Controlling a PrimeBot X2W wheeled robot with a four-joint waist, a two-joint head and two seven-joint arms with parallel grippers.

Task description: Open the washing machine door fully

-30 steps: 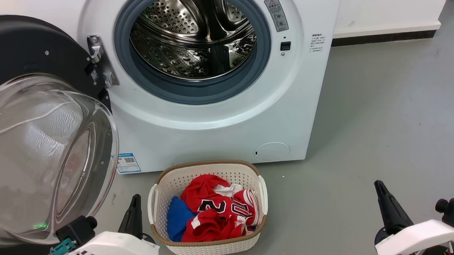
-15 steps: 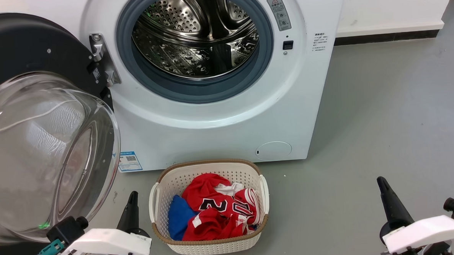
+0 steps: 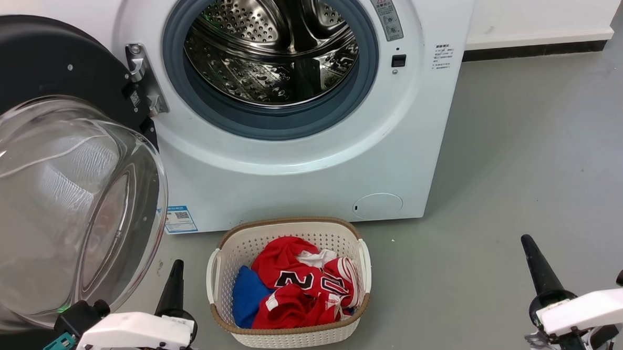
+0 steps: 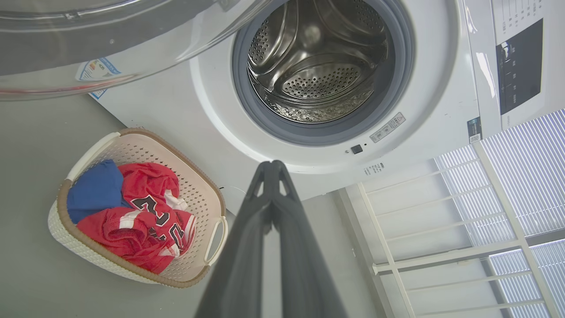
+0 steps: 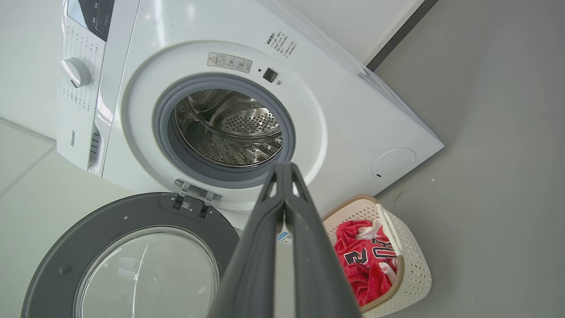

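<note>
Completion is appearing close, or already reached. Nearest the robot, the left gripper [image 3: 177,265] and the right gripper [image 3: 526,239] are hovering low over the floor [image 3: 526,160], one at each side. Each is pressing its two dark fingers tip to tip and grasping nothing, and neither is touching the door. The washing machine door [image 3: 53,170] is hanging at the machine's left side, swung well clear of the opening on its hinge [image 3: 142,82], with its inner face turning out toward the room. Beyond it, the drum mouth is lying wholly uncovered. Whether the hinge is allowing further travel cannot be told; as a judgement, at most a small final push is remaining.

The fingers are showing as matt, dark and tapering to a point. The basket [image 3: 287,222] is standing on the floor just before the machine's lower front edge. It is showing perforated cream plastic walls, a brown woven-look rim and looped side handles, and it is holding a crumpled red jersey [image 3: 301,291] and a blue garment [image 3: 246,299]. The door is presenting a broad round dark ring dotted with small screws, surrounding a clear domed glass bowl that is catching reflections. The washing machine [image 3: 291,186] is showing a smooth white front. A grey rubber gasket [image 3: 267,124] is ringing the opening, and the drum [image 3: 271,45] behind it is gleaming as perforated, ribbed steel.
</note>
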